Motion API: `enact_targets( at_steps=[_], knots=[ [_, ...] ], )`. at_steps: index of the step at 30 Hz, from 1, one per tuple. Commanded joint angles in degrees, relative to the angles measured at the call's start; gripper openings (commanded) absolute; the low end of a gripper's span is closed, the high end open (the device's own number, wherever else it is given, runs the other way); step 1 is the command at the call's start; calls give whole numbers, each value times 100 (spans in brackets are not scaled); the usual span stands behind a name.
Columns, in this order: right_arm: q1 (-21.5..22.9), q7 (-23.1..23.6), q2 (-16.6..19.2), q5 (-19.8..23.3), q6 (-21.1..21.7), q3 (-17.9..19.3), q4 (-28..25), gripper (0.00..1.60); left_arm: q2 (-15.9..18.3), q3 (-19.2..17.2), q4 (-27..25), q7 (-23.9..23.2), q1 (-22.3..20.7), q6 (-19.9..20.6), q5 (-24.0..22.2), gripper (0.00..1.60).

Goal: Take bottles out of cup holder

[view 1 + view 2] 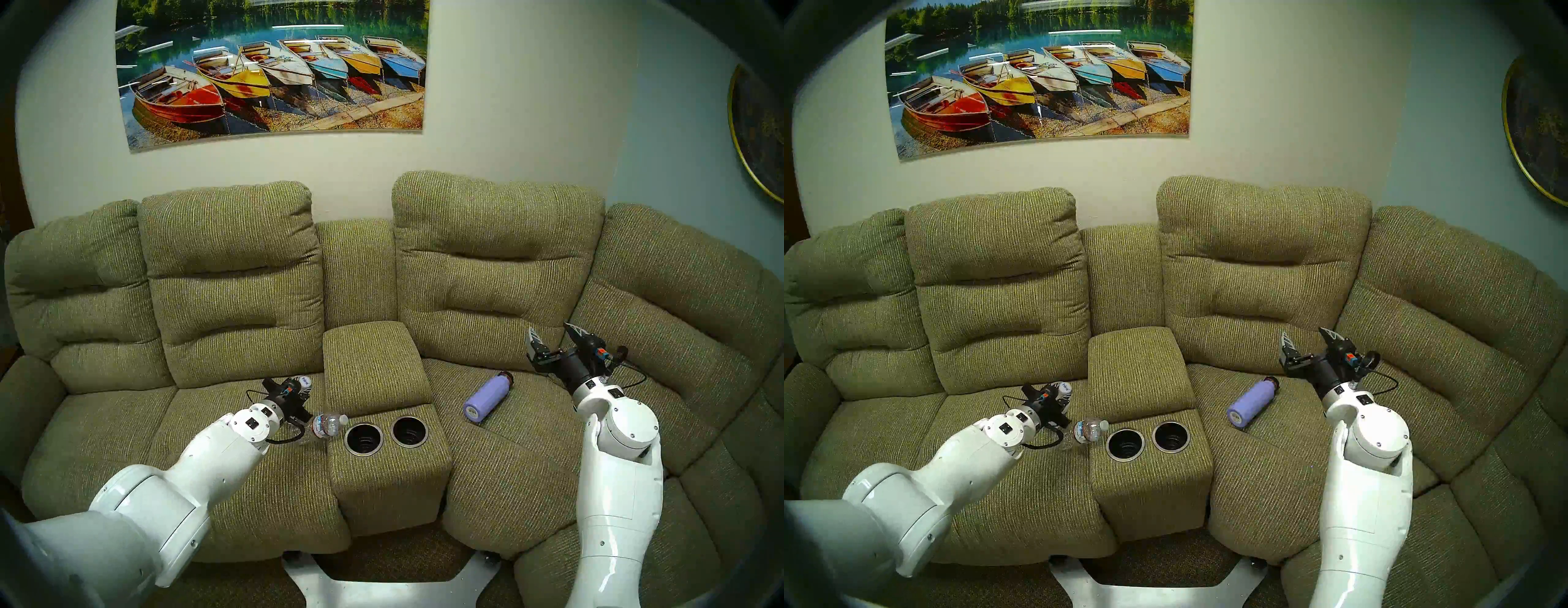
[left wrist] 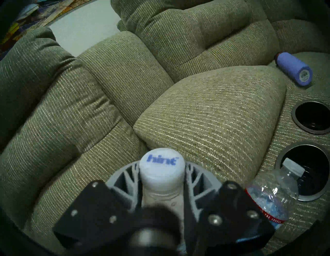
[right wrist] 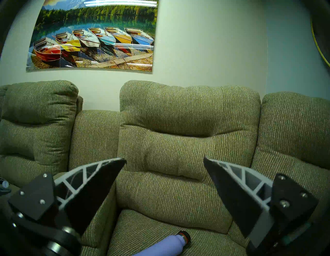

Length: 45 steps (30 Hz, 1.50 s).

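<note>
Left gripper [image 2: 162,186] jaws pinching hint bottle [image 2: 162,168] just below cap, over left seat. Second bottle [image 1: 326,426] lies on seat, touching console beside empty wells [image 1: 364,439]. Right gripper [image 3: 164,178] jaws spread, idle. Bottles light, thin, crushable; neck stiffest hold.

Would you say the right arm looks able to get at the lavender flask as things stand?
Probably yes. The right gripper is open and empty, raised above the same seat where the flask lies on its side in the open. Nothing sits between them, though it would have to turn downward.
</note>
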Motion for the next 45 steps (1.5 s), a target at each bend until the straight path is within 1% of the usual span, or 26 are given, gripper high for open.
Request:
enact_targets(
  at_steps=[1, 2, 3, 4, 5, 6, 8, 9, 10, 11, 13, 15, 19, 20, 21, 22, 25, 26, 28, 32, 33, 36, 45],
  knots=[
    [48, -3, -6, 19, -19, -10, -123, 160, -244, 6, 262, 74, -524, -112, 41, 76],
    [47, -3, -6, 19, -19, -10, -124, 160, -269, 18, 340, 85, -559, -123, 60, 83],
    [47, -3, -7, 19, -19, -10, -124, 160, -283, 39, 400, 78, -591, -124, 83, 139],
    [47, -3, -7, 19, -19, -10, -125, 160, -306, 45, 471, 78, -627, -124, 93, 151],
    [47, -3, -7, 19, -19, -10, -124, 160, -329, 36, 520, 105, -644, -145, 87, 137],
    [47, -3, -7, 19, -18, -10, -125, 160, -343, 55, 576, 112, -677, -158, 108, 138],
    [47, -3, -7, 19, -18, -10, -125, 160, -362, 87, 655, 118, -731, -174, 154, 146],
    [47, -3, -7, 19, -18, -10, -125, 160, -381, 85, 711, 127, -758, -198, 157, 156],
    [47, -3, -7, 19, -18, -10, -126, 160, -398, 82, 750, 135, -776, -218, 158, 155],
    [47, -3, -7, 19, -18, -10, -126, 160, -413, 85, 792, 143, -798, -242, 165, 160],
    [47, -3, -7, 19, -18, -10, -126, 160, -431, 37, 794, 171, -803, -351, 123, 160],
    [47, -3, -7, 19, -18, -10, -126, 160, -414, -47, 725, 25, -800, -527, 17, 160],
    [51, -1, -3, 19, -21, -11, -115, 160, -406, -269, 359, -246, -747, -963, -229, 160],
    [51, -1, -3, 19, -21, -11, -115, 160, -406, -269, 359, -246, -747, -963, -229, 160],
    [53, -1, -1, 18, -22, -11, -108, 160, -447, -381, 176, -391, -712, -1081, -380, 160],
    [54, -1, 0, 18, -22, -11, -106, 160, -469, -431, 107, -516, -673, -1224, -462, 160],
    [55, 0, 2, 17, -23, -11, -101, 160, -528, -572, -125, -788, -540, -1399, -700, 160],
    [55, 0, 2, 17, -23, -11, -101, 160, -528, -572, -125, -788, -540, -1399, -700, 160],
    [57, 0, 4, 17, -24, -11, -94, 160, -548, -653, -385, -1100, -391, -1537, -900, 160],
    [59, 0, 7, 16, -24, -11, -85, 160, -561, -706, -680, -1410, -239, -1597, -1088, 160],
    [59, 0, 7, 16, -24, -11, -85, 160, -561, -706, -680, -1410, -239, -1597, -1088, 160],
    [61, 1, 8, 15, -24, -11, -78, 160, -568, -728, -891, -1620, -109, -1617, -1206, 160],
    [66, 1, 14, 14, -26, -11, -52, 160, -551, -733, -1614, -2231, 322, -1688, -1473, 160]
  ],
)
